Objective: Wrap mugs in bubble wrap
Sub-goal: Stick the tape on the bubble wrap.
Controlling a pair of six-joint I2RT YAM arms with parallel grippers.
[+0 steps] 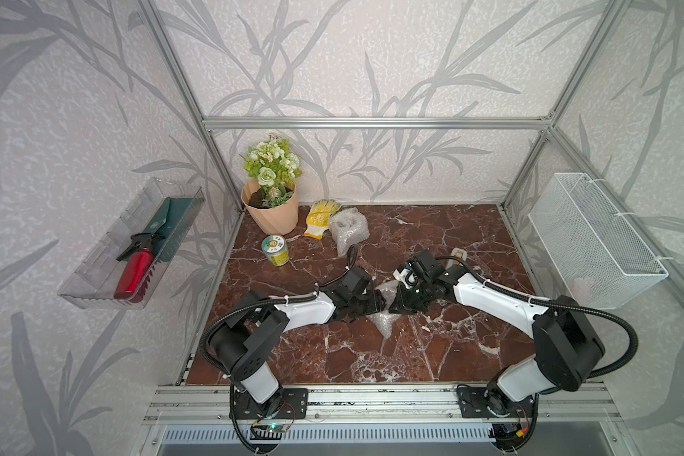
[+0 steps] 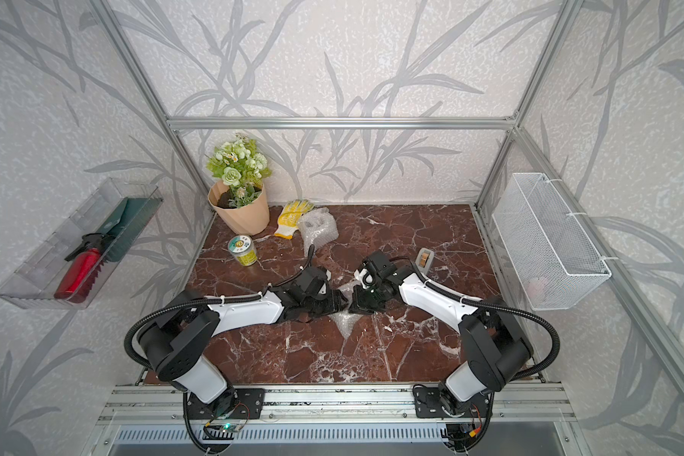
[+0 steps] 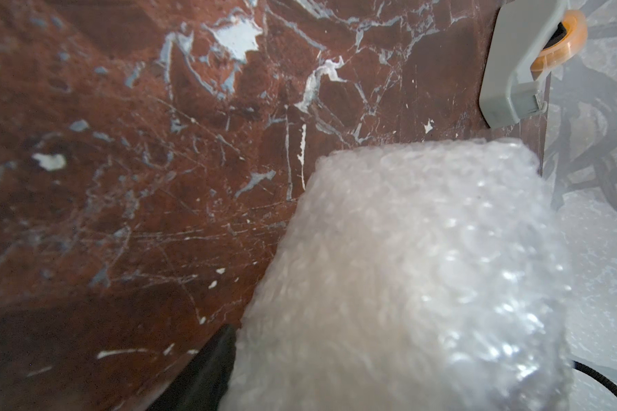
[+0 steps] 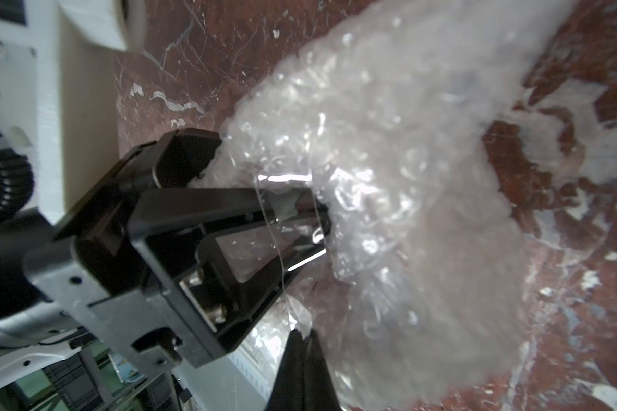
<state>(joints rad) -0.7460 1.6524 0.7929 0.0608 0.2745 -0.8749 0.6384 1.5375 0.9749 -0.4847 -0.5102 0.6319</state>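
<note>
Glinting whitish, the bubble wrap (image 3: pixel 406 267) bulges in a rounded bundle.

One crumpled bubble wrap bundle (image 1: pixel 348 229) sits by the back edge of the tabletop (image 1: pixel 470 237), toward the left corner. The other bubble-wrapped roll (image 3: pixel 406 267), whitish and chunky, is mid-table; contents hidden.

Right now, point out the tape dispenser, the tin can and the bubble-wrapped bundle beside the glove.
tape dispenser (image 2: pixel 424 258), in a top view, on its middle at the tape roll.
tin can (image 1: pixel 273 244), in a top view, on its round lid.
bubble-wrapped bundle (image 1: pixel 348 231), in a top view, on the middle of its wrap.
</note>
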